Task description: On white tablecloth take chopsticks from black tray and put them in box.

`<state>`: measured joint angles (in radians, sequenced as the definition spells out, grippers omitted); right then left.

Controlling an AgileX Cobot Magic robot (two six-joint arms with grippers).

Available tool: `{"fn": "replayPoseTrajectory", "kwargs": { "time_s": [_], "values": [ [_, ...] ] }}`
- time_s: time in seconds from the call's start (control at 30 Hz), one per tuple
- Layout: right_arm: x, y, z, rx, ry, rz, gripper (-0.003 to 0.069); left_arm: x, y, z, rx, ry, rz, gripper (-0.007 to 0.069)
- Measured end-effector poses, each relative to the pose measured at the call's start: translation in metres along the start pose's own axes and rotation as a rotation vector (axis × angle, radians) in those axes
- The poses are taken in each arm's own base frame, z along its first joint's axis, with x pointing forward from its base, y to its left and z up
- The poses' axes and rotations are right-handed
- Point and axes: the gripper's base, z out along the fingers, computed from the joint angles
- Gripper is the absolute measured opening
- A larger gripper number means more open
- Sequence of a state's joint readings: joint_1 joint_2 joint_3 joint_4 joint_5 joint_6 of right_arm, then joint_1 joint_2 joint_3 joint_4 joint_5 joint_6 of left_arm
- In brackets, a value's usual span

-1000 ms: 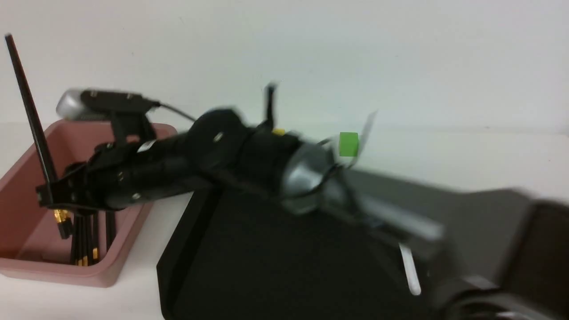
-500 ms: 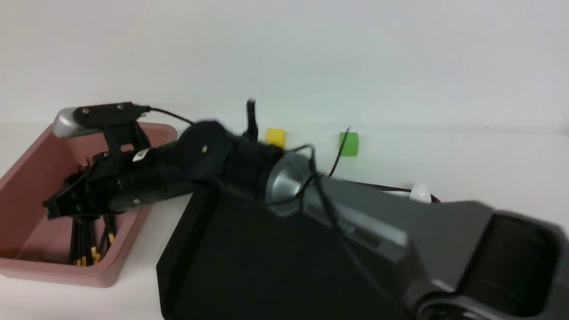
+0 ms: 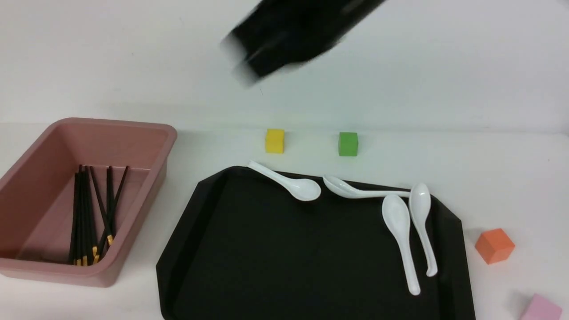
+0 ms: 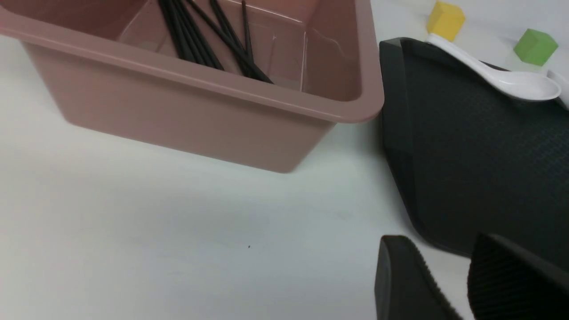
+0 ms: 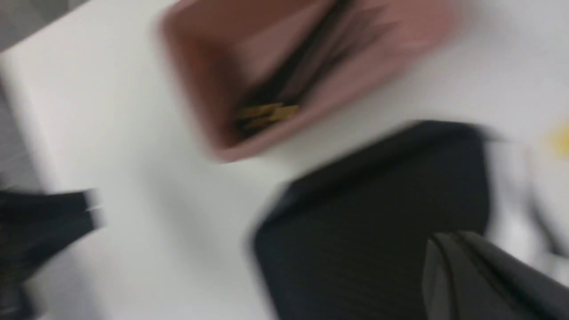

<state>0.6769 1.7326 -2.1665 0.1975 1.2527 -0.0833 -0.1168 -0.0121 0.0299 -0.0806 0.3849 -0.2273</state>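
Observation:
Several black chopsticks point(image 3: 84, 213) with gold bands lie in the pink box point(image 3: 146, 133) at the left of the white tablecloth point(image 3: 489, 169). The black tray point(image 3: 266, 249) in the middle holds only white spoons; no chopsticks show on it. My left gripper point(image 4: 444, 253) is open and empty, low over the cloth nearer than both the box point(image 4: 200, 84) and the tray. My right arm point(image 3: 289, 35) is a blur high at the top of the front view. Its gripper point(image 5: 449, 249) looks shut and empty above the tray point(image 5: 355, 213), with the box point(image 5: 355, 89) beyond it.
White spoons point(image 3: 293, 186) point(image 3: 400, 231) lie along the tray's far and right side. A yellow cube point(image 3: 274, 141) and a green cube point(image 3: 347, 144) stand behind the tray. An orange cube point(image 3: 494, 245) and a pink cube point(image 3: 540, 309) sit at the right.
My right arm held a chopstick over the box, let it go into the box, then swung up and away from the box and tray. The spoons are now uncovered.

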Motion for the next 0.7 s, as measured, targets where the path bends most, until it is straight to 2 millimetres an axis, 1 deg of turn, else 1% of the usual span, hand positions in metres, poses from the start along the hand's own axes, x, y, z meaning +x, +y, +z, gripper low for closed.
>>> {"fn": "replayPoseTrajectory", "kwargs": {
  "time_s": [0.03, 0.07, 0.13, 0.17, 0.2, 0.23, 0.27, 0.3, 0.33, 0.37, 0.4, 0.43, 0.5, 0.53, 0.57, 0.6, 0.63, 0.7],
  "values": [
    [0.002, -0.002, -0.008, 0.034, -0.005, 0.003, -0.0008, 0.000, 0.000, 0.000, 0.000, 0.000, 0.000, 0.0238],
    [0.008, -0.002, -0.046, 0.115, -0.054, 0.000, -0.0006, 0.000, 0.000, 0.000, 0.000, 0.000, 0.000, 0.0238],
    [0.020, -0.001, -0.082, 0.181, -0.089, -0.010, -0.0005, 0.000, 0.000, 0.000, 0.000, 0.000, 0.000, 0.0238],
    [0.024, 0.000, -0.090, 0.185, -0.097, -0.010, -0.0005, 0.000, 0.000, 0.000, 0.000, 0.000, 0.000, 0.0238],
    [0.042, 0.004, -0.118, 0.211, -0.117, -0.003, -0.0004, 0.000, 0.000, 0.000, 0.000, 0.000, 0.000, 0.0238],
    [0.055, 0.006, -0.132, 0.219, -0.124, 0.008, -0.0004, 0.000, 0.000, 0.000, 0.000, 0.000, 0.000, 0.0238],
    [0.071, 0.008, -0.145, 0.224, -0.125, 0.017, -0.0004, 0.000, 0.000, 0.000, 0.000, 0.000, 0.000, 0.0238],
    [0.084, 0.010, -0.153, 0.227, -0.120, 0.021, -0.0004, 0.000, 0.000, 0.000, 0.000, 0.000, 0.000, 0.0238],
    [0.103, 0.011, -0.161, 0.227, -0.113, 0.026, -0.0003, 0.000, 0.000, 0.000, 0.000, 0.000, 0.000, 0.0238],
    [0.118, 0.013, -0.164, 0.227, -0.111, 0.029, -0.0002, 0.000, 0.000, 0.000, 0.000, 0.000, 0.000, 0.0238],
    [0.140, 0.014, -0.167, 0.226, -0.128, 0.029, -0.0001, 0.000, 0.000, 0.000, 0.000, 0.000, 0.000, 0.0238],
    [0.151, 0.014, -0.167, 0.225, -0.146, 0.029, -0.0001, 0.000, 0.000, 0.000, 0.000, 0.000, 0.000, 0.0238],
    [0.196, 0.014, -0.162, 0.219, -0.265, 0.033, -0.0001, 0.000, 0.000, 0.000, 0.000, 0.000, 0.000, 0.0238],
    [0.202, 0.014, -0.161, 0.216, -0.308, 0.034, 0.0000, 0.000, 0.000, 0.000, 0.000, 0.000, 0.000, 0.0238],
    [0.220, 0.014, -0.156, 0.210, -0.366, 0.042, 0.0000, 0.000, 0.000, 0.000, 0.000, 0.000, 0.000, 0.0238],
    [0.244, 0.013, -0.146, 0.202, -0.421, 0.058, 0.0000, 0.000, 0.000, 0.000, 0.000, 0.000, 0.000, 0.0238],
    [0.258, 0.012, -0.138, 0.196, -0.460, 0.065, 0.0000, 0.000, 0.000, 0.000, 0.000, 0.000, 0.000, 0.0238],
    [0.277, 0.010, -0.124, 0.187, -0.511, 0.073, 0.0001, 0.000, 0.000, 0.000, 0.000, 0.000, 0.000, 0.0238]
  ]
}}
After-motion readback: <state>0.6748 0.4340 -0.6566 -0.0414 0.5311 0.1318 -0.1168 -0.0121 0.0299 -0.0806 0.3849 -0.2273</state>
